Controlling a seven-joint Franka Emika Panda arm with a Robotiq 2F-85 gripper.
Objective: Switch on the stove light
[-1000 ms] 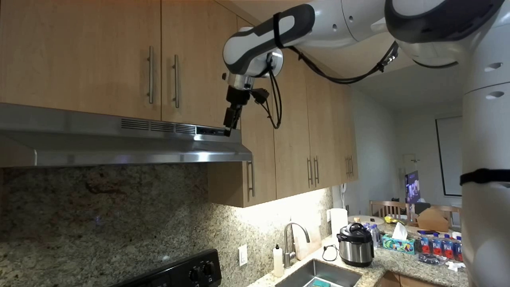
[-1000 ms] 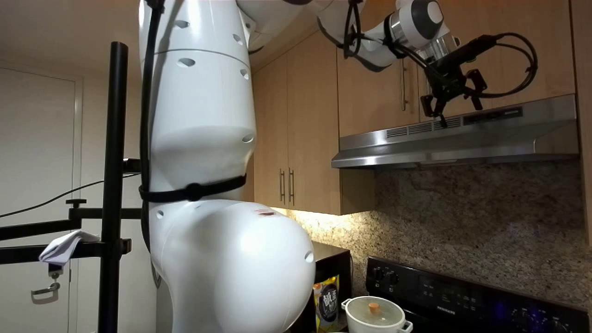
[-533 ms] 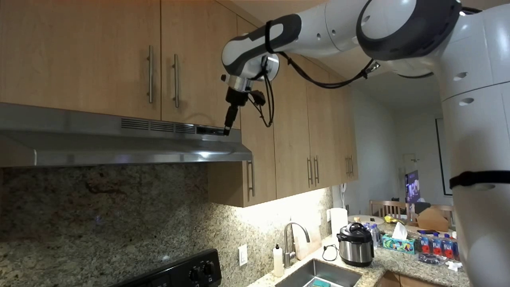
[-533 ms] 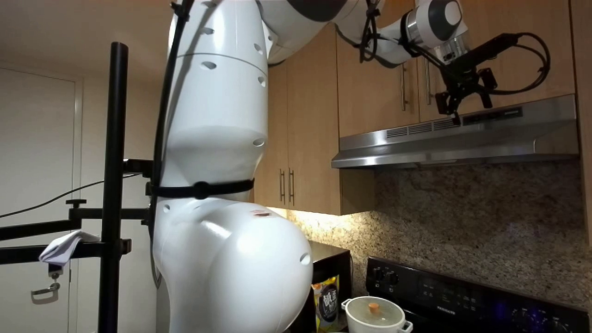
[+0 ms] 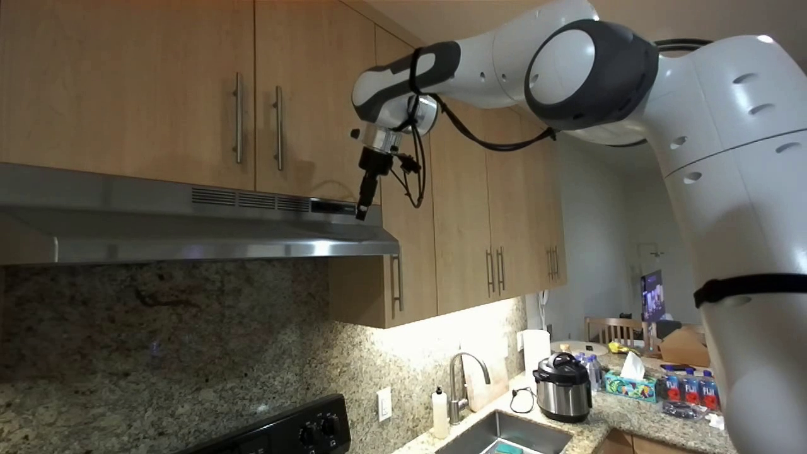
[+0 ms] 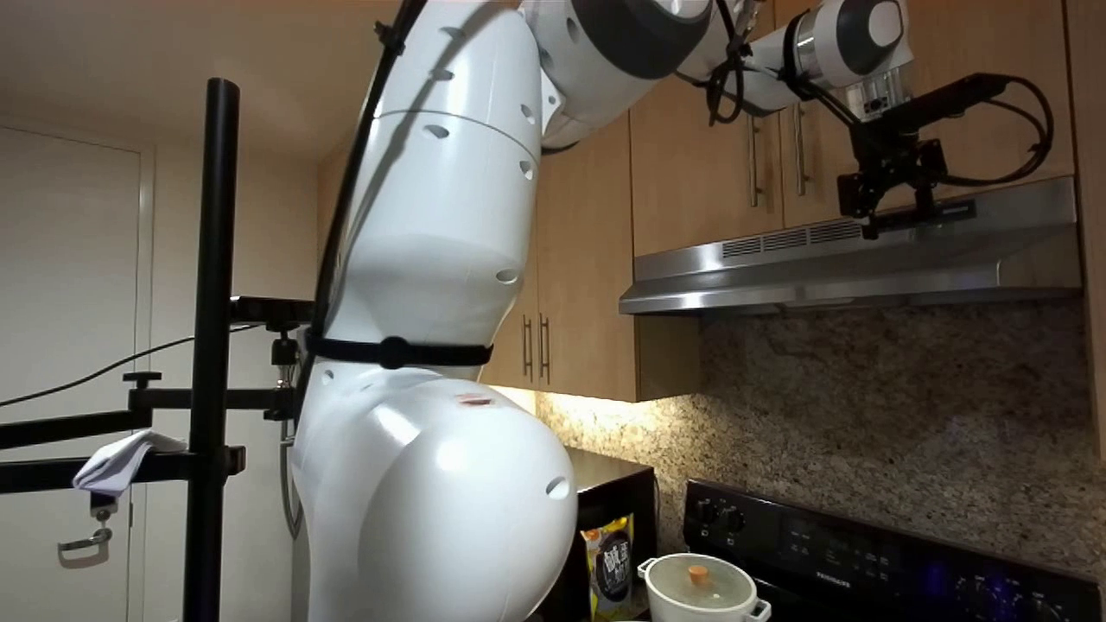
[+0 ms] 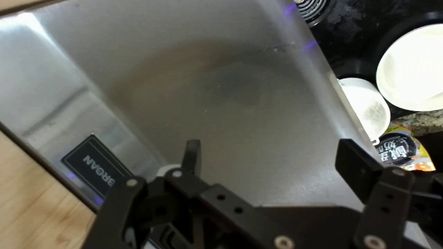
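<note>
The stainless stove hood (image 5: 189, 243) hangs under the cabinets and also shows in an exterior view (image 6: 933, 263). Its dark control panel (image 5: 328, 207) is on the front face; its right part shows in an exterior view (image 6: 957, 210). In the wrist view a dark BROAN plate (image 7: 97, 166) is partly hidden by my gripper (image 7: 273, 160). My gripper is open and empty, pointing down at the panel, and shows in both exterior views (image 5: 364, 211) (image 6: 899, 223). I cannot tell whether a fingertip touches. The switches are not discernible. The backsplash (image 6: 864, 389) under the hood is dim.
Wooden cabinets (image 5: 315, 94) with bar handles (image 5: 279, 129) are just above the hood. The black stove (image 6: 864, 553) is below, with a lidded white pot (image 6: 704, 592). A sink (image 5: 504, 435) and a pressure cooker (image 5: 563, 388) stand beside it.
In an exterior view the gripper has moved right along the hood, from the vents to the dark panel, and slightly down. It has turned somewhat. The fingers stay apart.
</note>
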